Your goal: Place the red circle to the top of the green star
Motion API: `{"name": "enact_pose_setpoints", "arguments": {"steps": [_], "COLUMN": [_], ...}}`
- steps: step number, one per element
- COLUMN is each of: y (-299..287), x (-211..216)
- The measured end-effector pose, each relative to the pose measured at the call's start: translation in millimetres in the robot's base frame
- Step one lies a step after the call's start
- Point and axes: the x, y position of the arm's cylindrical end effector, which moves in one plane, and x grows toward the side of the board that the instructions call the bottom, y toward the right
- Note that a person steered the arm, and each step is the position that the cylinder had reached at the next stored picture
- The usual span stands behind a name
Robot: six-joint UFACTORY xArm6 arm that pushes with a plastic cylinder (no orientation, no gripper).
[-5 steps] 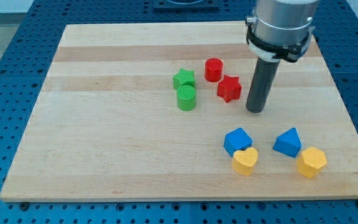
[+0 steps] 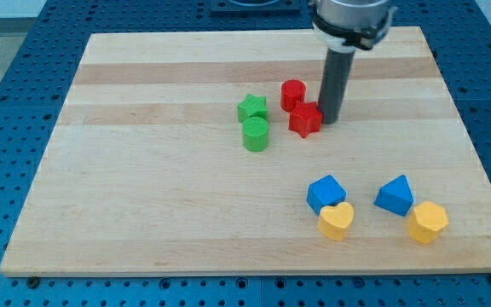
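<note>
The red circle [image 2: 293, 94] is a short red cylinder near the board's middle top. The green star [image 2: 251, 108] sits to its left and slightly lower, with a small gap between them. My tip [image 2: 328, 118] rests on the board at the right side of the red star [image 2: 305, 119], touching it. The red star lies just below and right of the red circle, touching or almost touching it. The tip stands right of and a little below the red circle.
A green cylinder [image 2: 256, 135] sits just below the green star. At the lower right are a blue block [image 2: 326, 194], a yellow heart [image 2: 336, 221], a blue triangular block [image 2: 395, 195] and a yellow hexagon [image 2: 427, 223]. The wooden board [image 2: 143, 170] lies on a blue perforated table.
My tip has moved up and to the left, reaching the red star's right side. The red star has shifted slightly left and up, towards the red circle.
</note>
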Motion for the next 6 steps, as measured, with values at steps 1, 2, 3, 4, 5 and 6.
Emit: {"name": "enact_pose_setpoints", "arguments": {"steps": [1, 2, 3, 4, 5, 6], "y": [-13.3, -31.1, -39.8, -40.7, -41.3, -64.4], "x": [-30.2, -55.5, -58.5, -58.5, -61.8, -63.1]}}
